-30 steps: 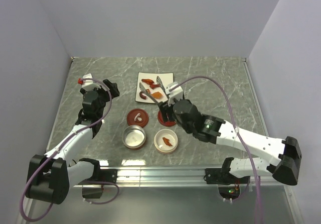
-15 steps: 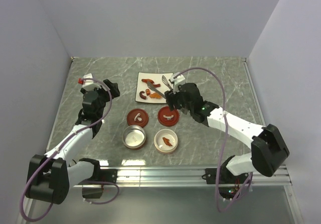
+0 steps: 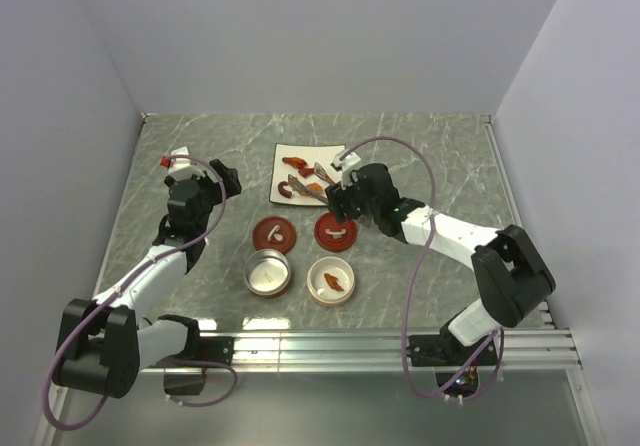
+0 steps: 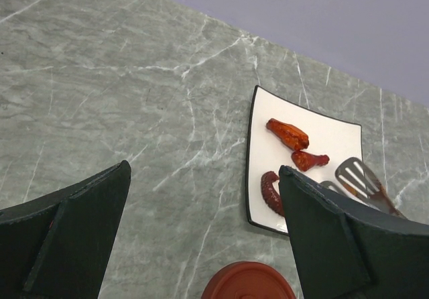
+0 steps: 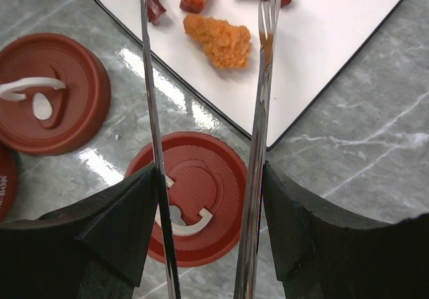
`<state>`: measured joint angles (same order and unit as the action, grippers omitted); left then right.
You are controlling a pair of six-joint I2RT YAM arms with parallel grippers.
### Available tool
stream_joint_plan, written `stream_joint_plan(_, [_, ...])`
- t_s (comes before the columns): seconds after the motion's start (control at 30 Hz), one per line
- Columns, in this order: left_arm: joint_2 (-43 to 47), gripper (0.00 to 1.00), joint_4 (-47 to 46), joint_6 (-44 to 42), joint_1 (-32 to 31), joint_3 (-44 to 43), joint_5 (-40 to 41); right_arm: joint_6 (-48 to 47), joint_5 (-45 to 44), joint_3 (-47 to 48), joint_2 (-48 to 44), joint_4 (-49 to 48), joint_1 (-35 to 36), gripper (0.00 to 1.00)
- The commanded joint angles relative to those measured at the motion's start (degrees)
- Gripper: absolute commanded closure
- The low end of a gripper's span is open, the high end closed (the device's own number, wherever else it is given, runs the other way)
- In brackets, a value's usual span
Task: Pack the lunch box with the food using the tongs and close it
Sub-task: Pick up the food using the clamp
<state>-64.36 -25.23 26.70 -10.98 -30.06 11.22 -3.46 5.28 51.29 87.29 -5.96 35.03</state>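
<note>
right wrist view: the right gripper (image 5: 209,235) has its jaws closed part-way on the tongs (image 5: 260,98), one slim arm against each finger. the two tips stand apart over the white plate (image 5: 335,37), seen from here on either side of an orange crumbed morsel (image 5: 224,41). to pick it well, i'd lower the tips until they flank the morsel low on its sides. then squeeze gently so it doesn't squirt out, and lift straight up before carrying it to the open container (image 3: 330,279) on the worktop (image 3: 430,146), which holds one piece already. the other pieces (image 4: 288,133) lie further along the plate. the left gripper (image 4: 204,212) hovers left of the plate, jaws wide, holding nothing.
</note>
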Motion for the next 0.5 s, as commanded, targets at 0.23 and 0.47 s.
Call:
stream_joint_plan(0.23, [0.6, 0.01, -2.3, 0.5, -0.2, -0.4, -1.3, -1.3, -0.8, 3.2, 6.1, -1.3, -0.6, 0.32])
stream_joint_plan(0.47, [0.1, 0.0, -2.6, 0.3, -0.3, -0.4, -1.3, -0.9, 0.4, 2.3, 4.9, 0.1, -0.4, 0.32])
